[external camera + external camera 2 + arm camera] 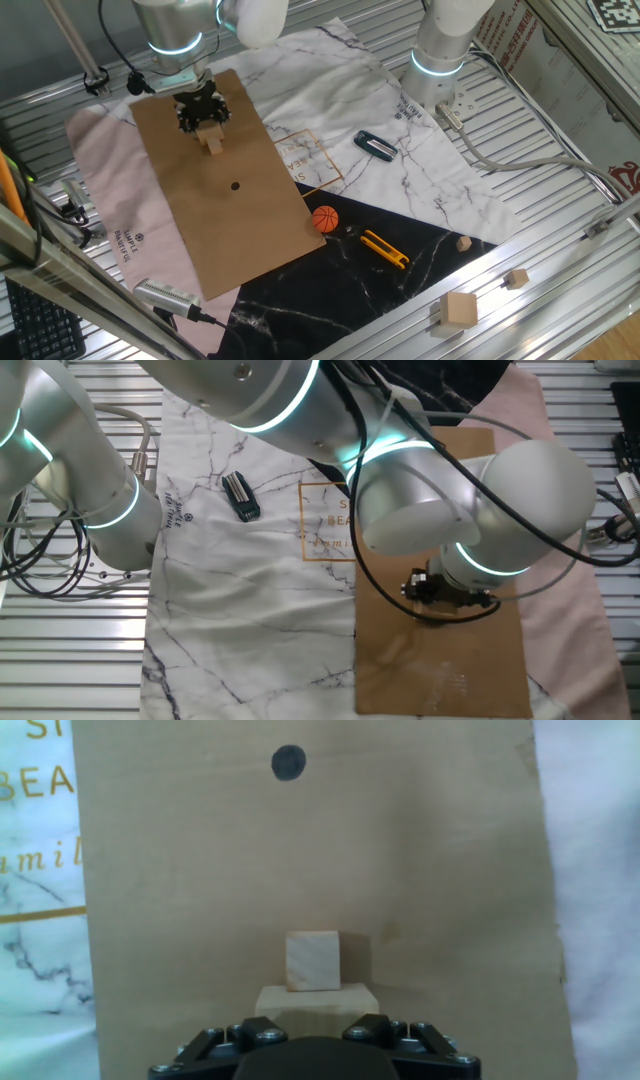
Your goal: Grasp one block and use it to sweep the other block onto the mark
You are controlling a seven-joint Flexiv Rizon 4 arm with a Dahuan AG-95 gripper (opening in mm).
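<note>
A silver-and-white robot arm stoops over a long brown cardboard sheet laid on a white marbled cloth. Its black two-finger gripper is clenched on the larger tan wooden block, which the hand view shows held low at the fingers. The tiny tan wooden cube sits just ahead of that block, touching or nearly touching its front face. Beyond it, well apart along the cardboard, lies the small solid black round dot that serves as the mark.

The dot stands slightly left of the cube's line in the hand view, so a straight push looks likely to carry the cube past it on the right. The cube also sits a little left of the block's centre; an uneven contact could turn it and let it slip off the block's edge partway. If the held block rides too low, it may catch the cardboard and drag the whole sheet, mark included; too high, and it could ride over the cube. A push carried too far would overshoot.

Off the cardboard lie a small orange ball, a yellow tool and a black clip-like object, all clear of the sweep.
</note>
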